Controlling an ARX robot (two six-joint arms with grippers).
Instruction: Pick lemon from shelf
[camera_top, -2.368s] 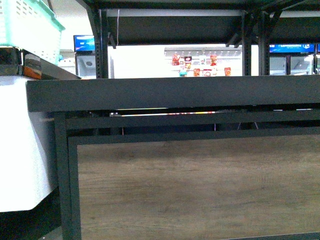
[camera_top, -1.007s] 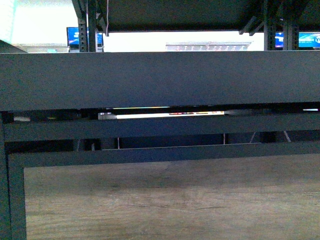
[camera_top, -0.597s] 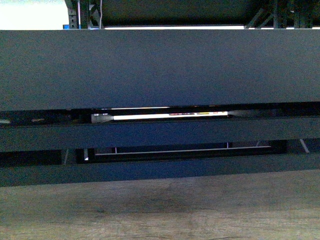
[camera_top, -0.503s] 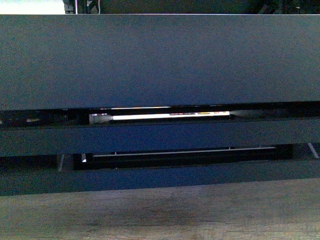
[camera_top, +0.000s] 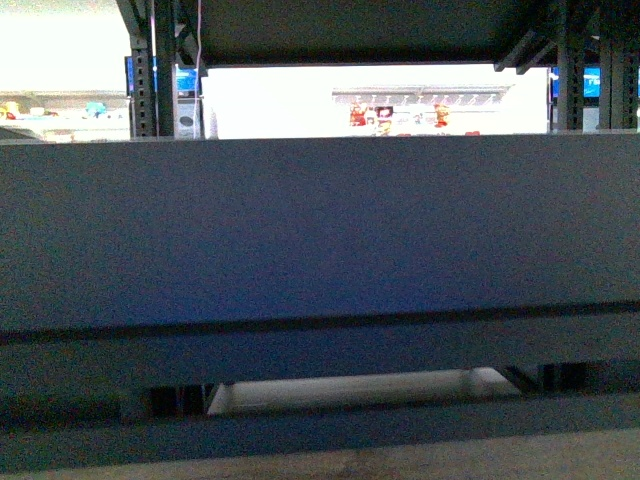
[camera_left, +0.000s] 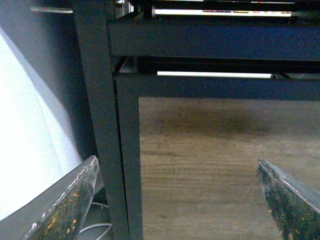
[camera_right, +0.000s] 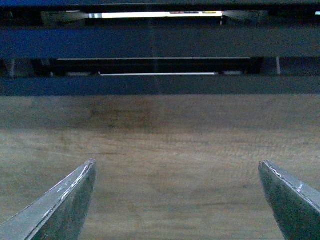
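Before the shelf (camera_top: 320, 365): the front view is filled by its dark raised rim (camera_top: 320, 230). A bright shop background shows above, and the deck surface is hidden behind the rim.
Location of lemon: not visible in any view. It is judged to lie on the deck beyond the rim, position unconfirmed.
Left tool (camera_left: 176, 160): fingers (camera_left: 70, 210) spread wide with nothing between them. It faces the wood-grain panel (camera_left: 210, 160) beside the black corner post (camera_left: 97, 100), below deck level.
Right tool (camera_right: 176, 162): likewise spread wide and empty. It faces the same panel squarely, under the frame rails (camera_right: 160, 42).
Handling, judged: the lemon should be light and firm, with a smooth waxy rind that may slip. Its oval form will roll if nudged.
Hold point, judged: across the short axis at the widest girth, one finger on each side, with a moderate squeeze. The tapered ends would squirt out.
Risk, judged: both tools sit beneath the rim, so either must rise clear of it before reaching in.
Stage, judged: approach only, with no contact made.
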